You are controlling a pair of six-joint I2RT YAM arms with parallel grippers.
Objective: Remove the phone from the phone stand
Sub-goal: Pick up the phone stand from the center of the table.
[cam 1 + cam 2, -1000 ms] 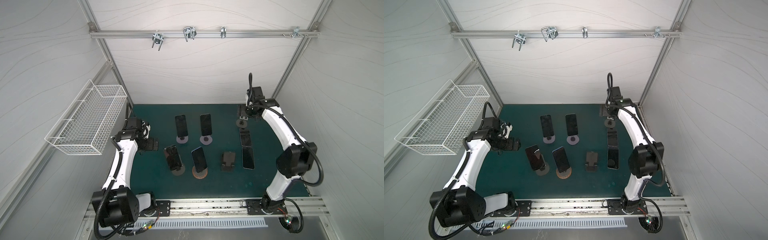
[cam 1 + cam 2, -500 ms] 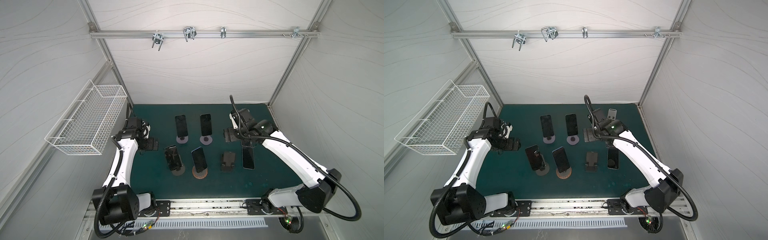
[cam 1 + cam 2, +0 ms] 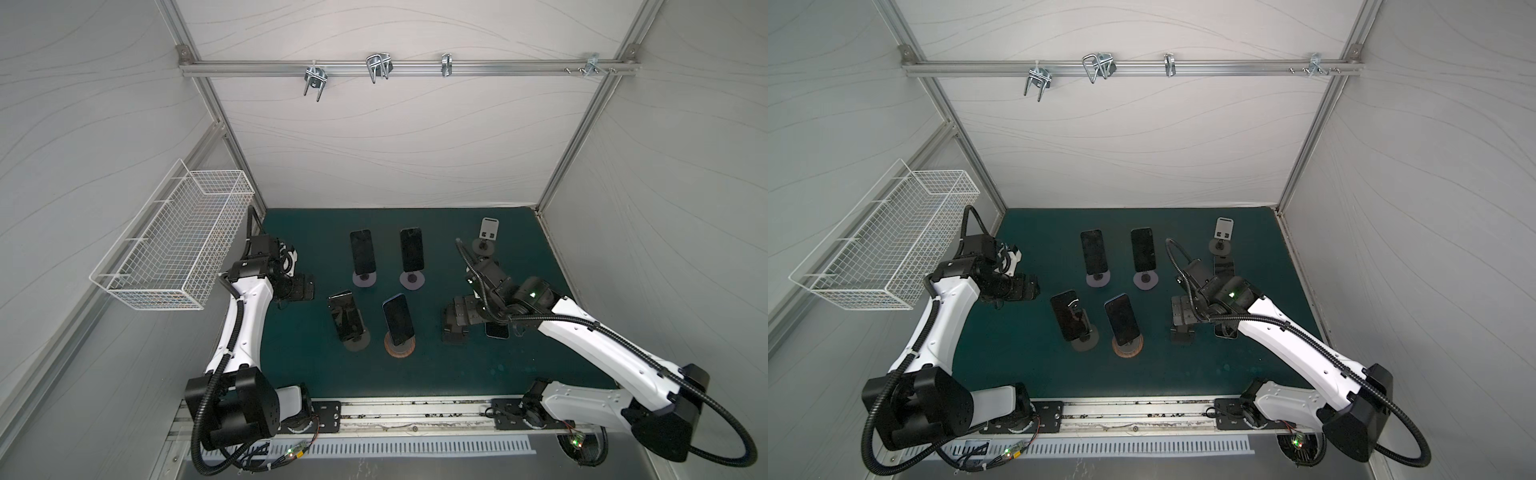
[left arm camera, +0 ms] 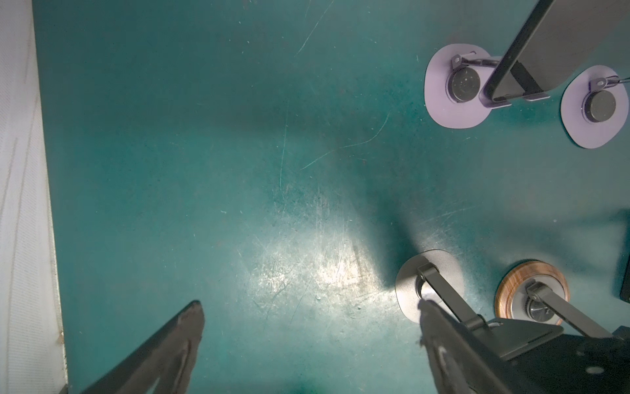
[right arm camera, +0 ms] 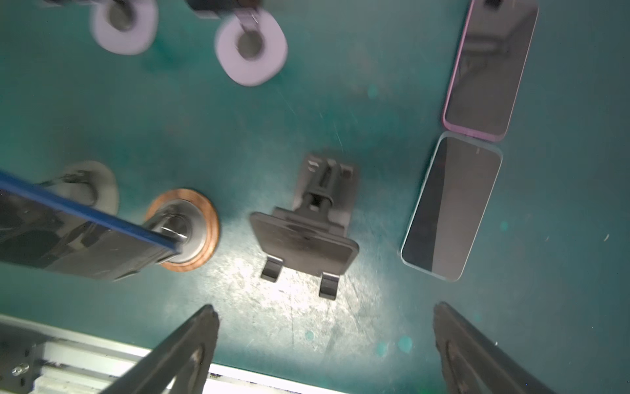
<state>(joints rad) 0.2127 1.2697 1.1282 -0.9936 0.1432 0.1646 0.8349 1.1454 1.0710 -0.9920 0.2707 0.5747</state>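
On the mat [image 3: 457, 374], the rear-left phone [image 3: 362, 257] and rear-right phone [image 3: 411, 254] stand side by side on stands, with the front-left phone [image 3: 344, 315] and front-right phone [image 3: 398, 319] likewise before them. Right of the front pair sits an empty stand [image 5: 306, 235], then the nearer flat phone [image 5: 451, 208] with the farther flat phone [image 5: 491, 68] just behind it. A second empty stand [image 3: 488, 232] sits rear right, and a wire basket [image 3: 178, 249] hangs on the left wall.

We see a dark phone [image 3: 1121, 318] on a wood-ringed round stand [image 3: 1128, 348]. Our right gripper [image 3: 1181, 311] hangs over a black stand [image 3: 1182, 336].
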